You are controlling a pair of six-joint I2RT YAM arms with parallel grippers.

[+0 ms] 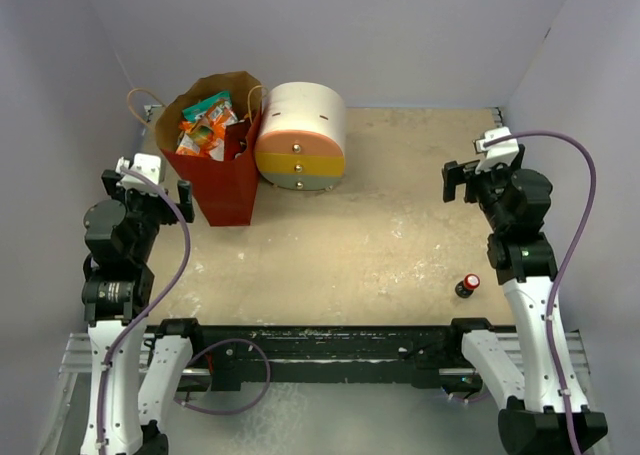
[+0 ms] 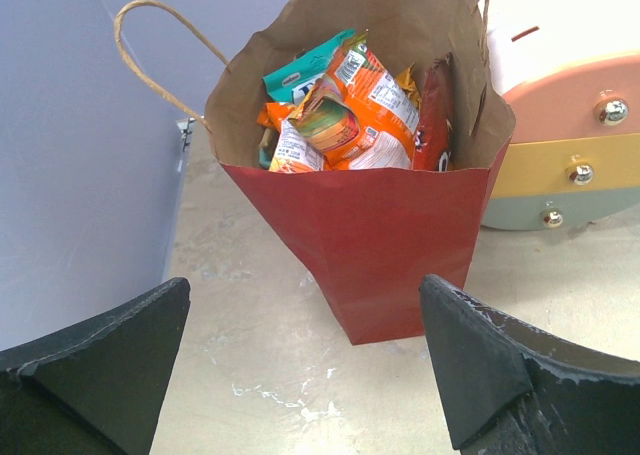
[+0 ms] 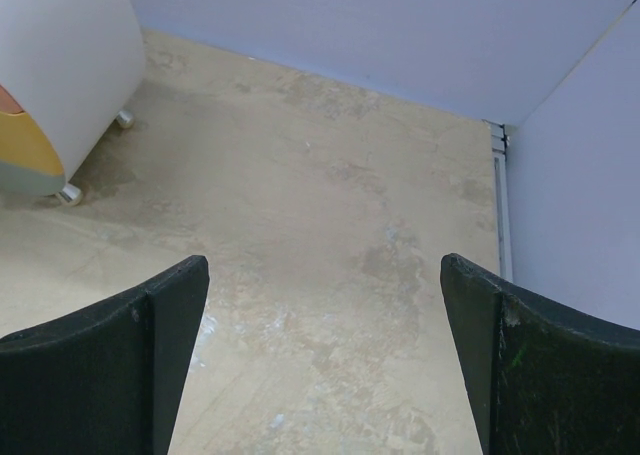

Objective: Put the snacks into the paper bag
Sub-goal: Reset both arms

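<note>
Three things sit on a mottled beige tabletop (image 1: 380, 205), its surface scuffed with pale marks. At the far left a paper bag (image 1: 228, 193), brown above and red below, stands upright. Close against its right side is a round drawer unit (image 1: 300, 135) on small metal feet. A small dark bottle (image 1: 467, 285) with a red cap sits well apart, near the front right.

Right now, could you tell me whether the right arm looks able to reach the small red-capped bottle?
Probably yes. The bottle stands on bare table just left of the right arm, nearer its base than its open, empty jaws, with nothing in between.
</note>
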